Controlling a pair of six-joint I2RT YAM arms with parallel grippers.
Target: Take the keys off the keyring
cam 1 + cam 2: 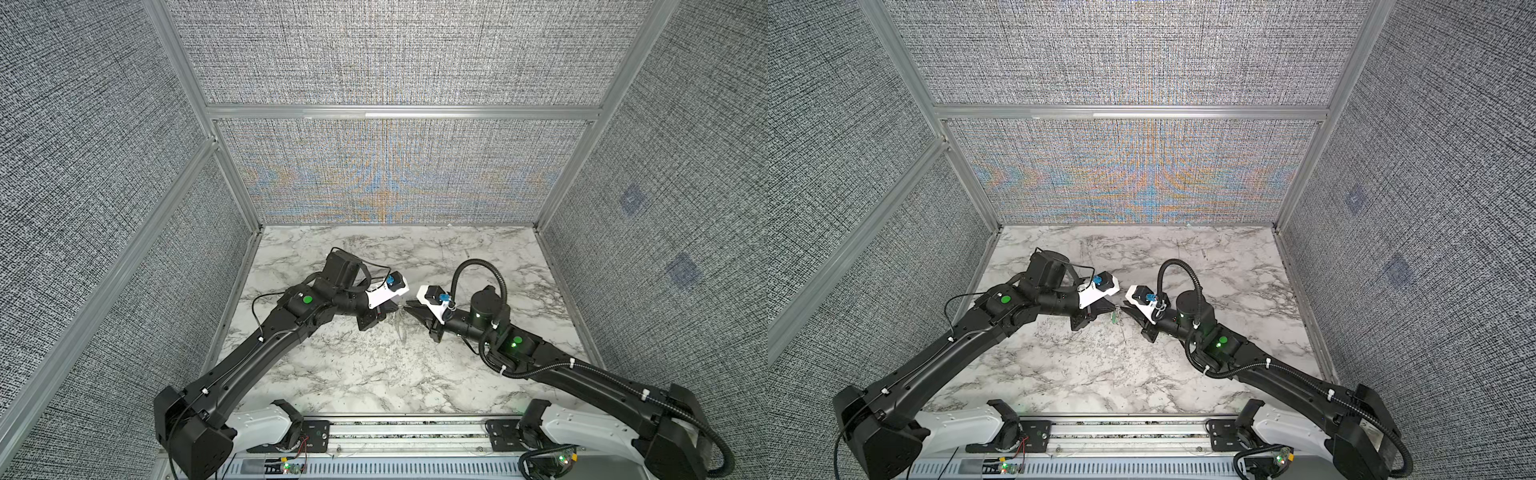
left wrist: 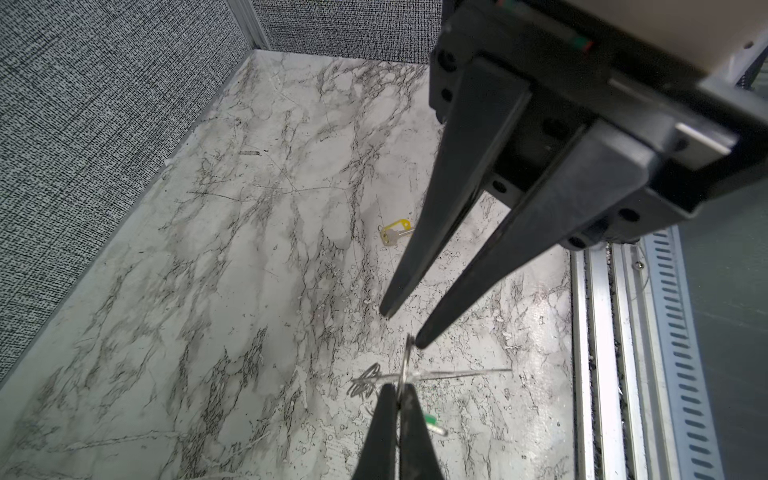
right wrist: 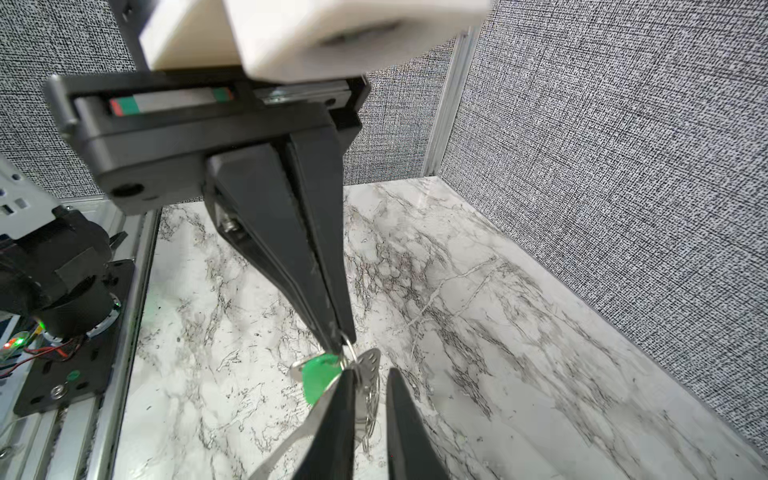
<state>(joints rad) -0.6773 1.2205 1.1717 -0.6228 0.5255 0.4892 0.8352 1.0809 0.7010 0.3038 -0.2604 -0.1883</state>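
My left gripper (image 2: 399, 388) is shut on the keyring (image 2: 405, 357), a thin silvery wire loop held above the table between both arms. From the ring hang the key with the green tag (image 3: 318, 380) and a silvery perforated leaf-shaped plate (image 3: 371, 365). My right gripper (image 3: 370, 374) faces the left one, its fingers a little apart. The ring's wire is just off their tips, and the plate hangs below. The key with the yellow tag (image 2: 395, 233) lies loose on the marble, away from the ring. In both top views the grippers meet tip to tip, left gripper (image 1: 395, 308) and right gripper (image 1: 409, 305).
The marble table (image 1: 374, 374) is walled by grey fabric panels (image 1: 395, 178) at the back and on both sides. An aluminium rail (image 1: 407, 432) with the arm bases runs along the front edge. Both forearms slant in from the front corners.
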